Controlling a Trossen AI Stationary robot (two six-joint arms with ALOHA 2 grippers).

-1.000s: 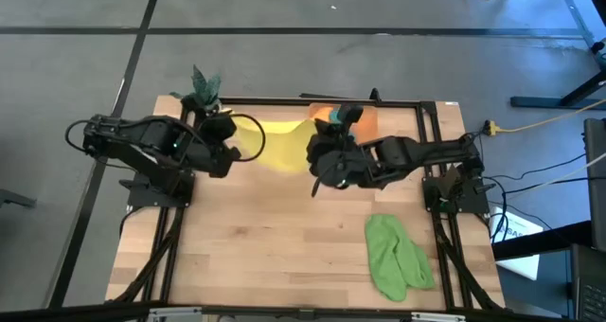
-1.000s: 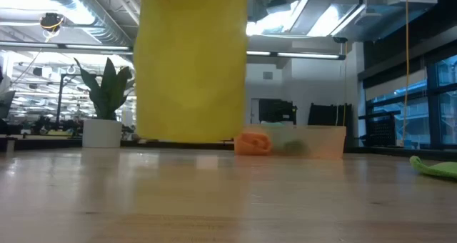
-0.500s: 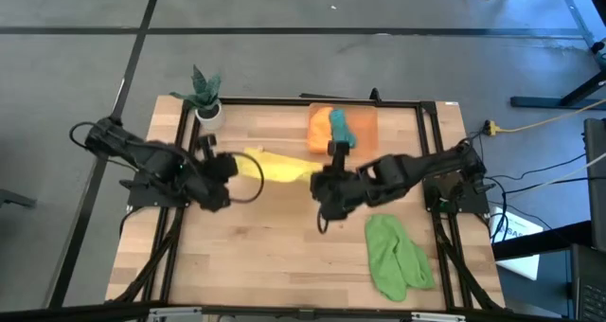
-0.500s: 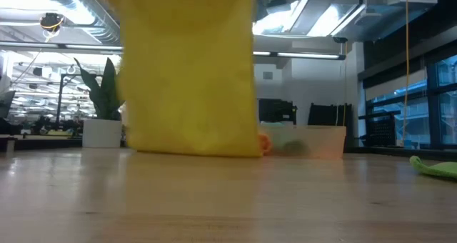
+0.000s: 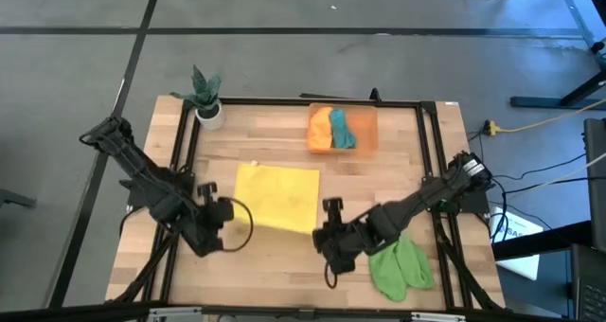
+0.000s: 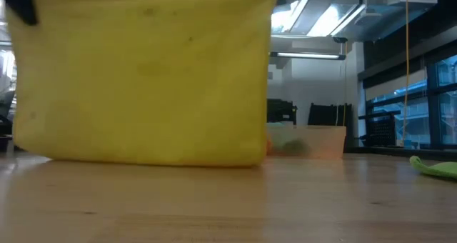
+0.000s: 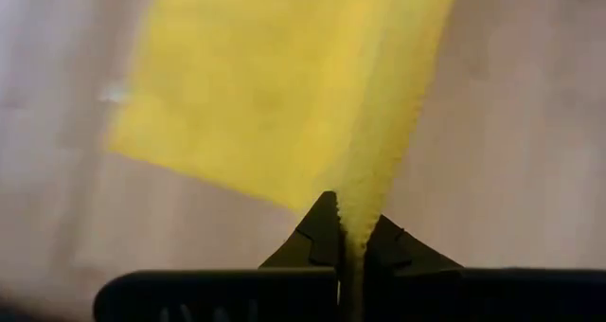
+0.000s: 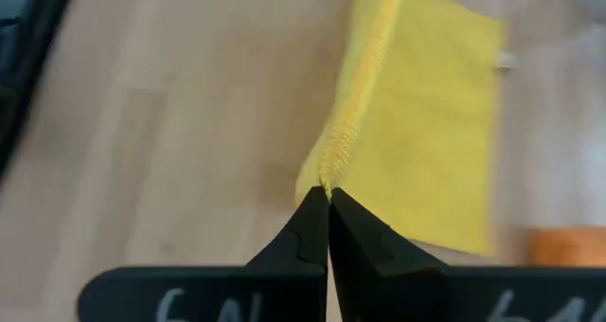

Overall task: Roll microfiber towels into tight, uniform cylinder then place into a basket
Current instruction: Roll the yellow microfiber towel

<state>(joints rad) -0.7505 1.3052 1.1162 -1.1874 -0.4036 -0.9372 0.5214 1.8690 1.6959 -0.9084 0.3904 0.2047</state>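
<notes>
The yellow microfiber towel [image 5: 276,197] stretches as a flat sheet between my two grippers over the middle of the table. In the low view, the yellow towel [image 6: 143,78] hangs like a curtain with its lower edge down at the tabletop. My left gripper [image 5: 222,212] is shut on its near left corner and my right gripper [image 5: 327,230] on its near right corner. The orange basket [image 5: 367,125] at the far edge holds a rolled orange towel [image 5: 320,130] and a teal one [image 5: 340,128]. A light green towel [image 5: 398,263] lies crumpled at the near right. My left gripper pinches the yellow towel's hemmed edge at its near left corner [image 7: 356,218] between its two fingers, slanting down from the left. The cloth slopes away from the fingers toward the far side. My right gripper pinches the hemmed edge at the near right corner [image 8: 328,180] between its two fingers, slanting down from the right. The top edge runs fairly straight between the two grippers.
A white pot with a green plant [image 5: 207,102] stands at the far left corner. Bare wooden tabletop [image 5: 275,265] lies in front of the yellow towel. The dark frame rails [image 5: 180,161] run along the table's sides.
Both grippers have come down and toward the table's near edge, tipping their fingers downward, and stay shut on the yellow towel. The towel, earlier hanging spread open up high near the basket, now spreads as a wide sheet lower over the table's middle.
</notes>
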